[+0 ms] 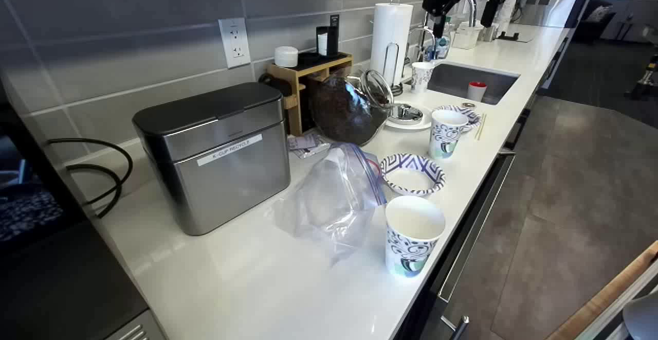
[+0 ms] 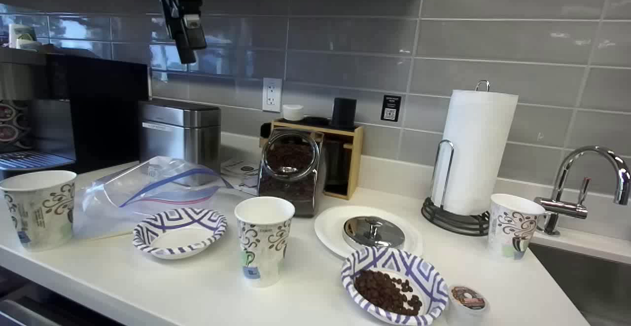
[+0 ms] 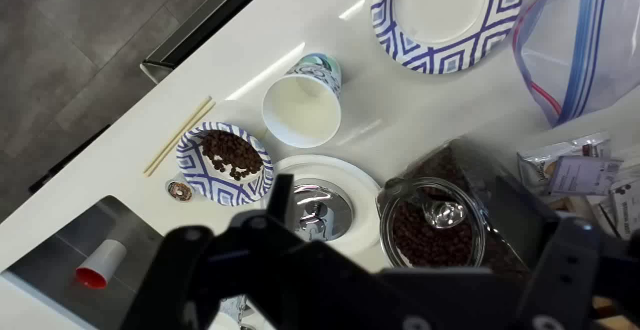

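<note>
My gripper (image 1: 463, 23) is open and empty, high above the counter. It also shows at the top of an exterior view (image 2: 188, 52). In the wrist view its fingers (image 3: 400, 205) stand wide apart, with a glass jar of coffee beans (image 3: 432, 245) below and between them. A clear shiny thing (image 3: 444, 214) lies in the jar's round open mouth. The jar (image 2: 291, 188) is beside a white plate (image 2: 328, 220) bearing a chrome lid (image 2: 373, 232). A patterned bowl (image 2: 426, 274) holds coffee beans. A second patterned bowl (image 2: 197, 217) is empty.
Patterned paper cups (image 1: 411, 247) stand along the counter. A clear zip bag (image 1: 334, 201) lies by a steel bin (image 1: 231, 175). A paper towel roll (image 2: 478, 153) stands near the sink, which holds a red-and-white cup (image 1: 477, 92). Two sticks (image 3: 180, 135) lie near the counter's edge.
</note>
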Motion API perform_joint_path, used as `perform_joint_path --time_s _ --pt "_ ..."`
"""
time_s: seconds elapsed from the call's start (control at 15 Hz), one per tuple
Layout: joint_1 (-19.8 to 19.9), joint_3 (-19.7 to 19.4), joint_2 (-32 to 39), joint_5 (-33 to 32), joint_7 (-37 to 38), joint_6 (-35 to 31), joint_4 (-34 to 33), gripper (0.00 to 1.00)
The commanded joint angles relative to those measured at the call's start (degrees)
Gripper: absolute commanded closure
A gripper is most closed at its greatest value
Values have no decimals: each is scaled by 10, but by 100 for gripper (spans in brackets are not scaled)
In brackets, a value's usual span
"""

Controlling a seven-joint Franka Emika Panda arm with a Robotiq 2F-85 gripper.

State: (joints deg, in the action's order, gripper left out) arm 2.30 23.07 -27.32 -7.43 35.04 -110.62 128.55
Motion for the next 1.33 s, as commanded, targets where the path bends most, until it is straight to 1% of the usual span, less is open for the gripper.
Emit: perform_joint_path --time_s 0.0,0.13,0.2,0.27,0.33,0.4,0.6,0.73,1.0,1.2,1.27 --pt "-23 -19 5 -11 9 2 -1 0" --pt "-23 -19 5 -11 9 2 -1 0" --pt "-22 -21 17 -8 6 1 -4 0" --pt "-27 -32 30 7 -10 -6 -3 0" --pt "-34 -47 36 21 -27 -25 9 0" --pt "-34 -54 36 21 -25 -42 22 0" --pt "-46 -94 52 55 -73 -107 60 0" --pt "-54 -120 60 81 -127 -163 85 0" --pt "-82 -171 75 143 -283 -286 132 0" --pt "-122 -217 91 231 -415 -345 150 0" --pt "-151 -247 98 264 -459 -350 152 0"
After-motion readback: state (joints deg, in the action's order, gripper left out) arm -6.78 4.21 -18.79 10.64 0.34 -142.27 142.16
